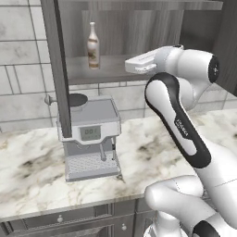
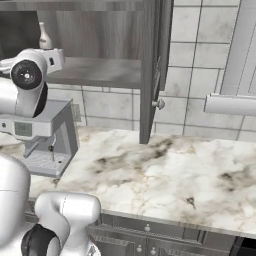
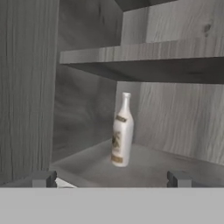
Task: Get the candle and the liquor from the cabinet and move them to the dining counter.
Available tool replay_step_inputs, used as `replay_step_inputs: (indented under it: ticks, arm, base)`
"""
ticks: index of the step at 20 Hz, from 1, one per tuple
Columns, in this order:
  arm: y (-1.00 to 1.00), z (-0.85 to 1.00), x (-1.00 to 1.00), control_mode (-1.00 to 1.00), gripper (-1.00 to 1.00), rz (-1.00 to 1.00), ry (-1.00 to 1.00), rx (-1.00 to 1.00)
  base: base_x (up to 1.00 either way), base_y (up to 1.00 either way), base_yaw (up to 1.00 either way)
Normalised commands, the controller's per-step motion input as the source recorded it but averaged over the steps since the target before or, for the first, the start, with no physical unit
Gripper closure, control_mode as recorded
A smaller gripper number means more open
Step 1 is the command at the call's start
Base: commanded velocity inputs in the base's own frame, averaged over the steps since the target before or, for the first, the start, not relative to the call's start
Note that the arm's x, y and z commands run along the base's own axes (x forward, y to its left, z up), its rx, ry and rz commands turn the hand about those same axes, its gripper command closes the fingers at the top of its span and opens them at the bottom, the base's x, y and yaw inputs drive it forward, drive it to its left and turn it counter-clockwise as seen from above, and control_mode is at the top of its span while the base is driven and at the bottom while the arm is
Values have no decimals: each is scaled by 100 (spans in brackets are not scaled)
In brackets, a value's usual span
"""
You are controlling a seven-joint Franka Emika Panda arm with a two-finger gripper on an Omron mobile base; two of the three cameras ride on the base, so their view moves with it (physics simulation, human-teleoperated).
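The liquor (image 1: 93, 46), a slender long-necked bottle with a pale label, stands upright on the lower shelf of the open dark grey cabinet (image 1: 139, 28). In the hand view the liquor (image 3: 121, 131) stands straight ahead, near the cabinet's back wall and under the grey shelf (image 3: 144, 59). My gripper (image 3: 111, 179) is open, with its two tips wide apart at the shelf's front edge and nothing between them. From the left base my gripper (image 1: 129, 65) sits to the right of the bottle, a short way off. The liquor (image 2: 45, 36) peeks out above my arm. The candle and the dining counter are out of view.
A grey espresso machine (image 1: 90, 139) stands on the marble worktop (image 1: 152, 152) right below the cabinet. The left cabinet door (image 1: 58, 69) hangs open, edge-on above the machine. The right door (image 2: 150, 70) with its round knob is open too. Grey drawers (image 2: 145, 235) run under the worktop.
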Motion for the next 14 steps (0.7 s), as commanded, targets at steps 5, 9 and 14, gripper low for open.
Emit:
replay_step_inputs:
  ticks: [5,9,14]
  arm:
    - [0,0,40,-100,-100,0,0,0]
    - [0,0,47,-100,-100,0,0,0]
    - [0,0,46,-100,-100,0,2,0]
  base:
    - [0,0,0]
    - [0,0,0]
    - [0,0,0]
